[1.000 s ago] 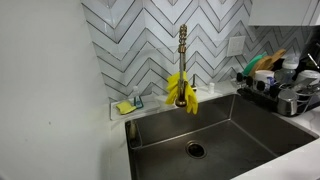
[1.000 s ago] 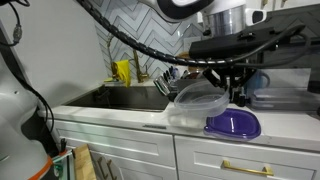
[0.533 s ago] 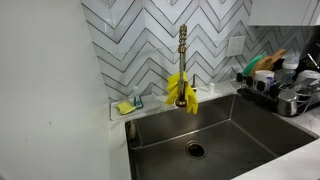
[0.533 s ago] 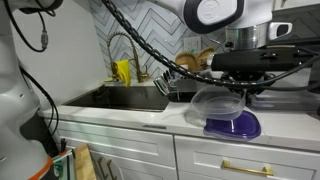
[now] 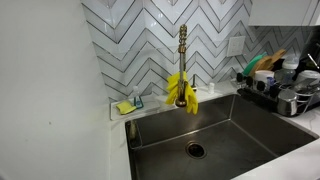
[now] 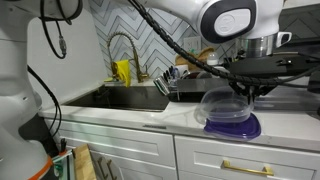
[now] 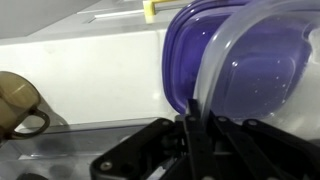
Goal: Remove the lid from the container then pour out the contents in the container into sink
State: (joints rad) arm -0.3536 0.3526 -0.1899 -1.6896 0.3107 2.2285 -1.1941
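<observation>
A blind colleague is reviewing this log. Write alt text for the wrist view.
The gripper pinches the rim of a clear container, holding it over a purple lid that lies on a white counter. A brown mug sits at the left edge.

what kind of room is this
Most likely a home kitchen: a deep stainless-steel sink with a tall faucet, a loaded dish rack beside it, and a chevron tile backsplash.

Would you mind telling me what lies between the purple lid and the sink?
Only bare white countertop separates the purple lid from the sink, as an exterior view shows.
</observation>
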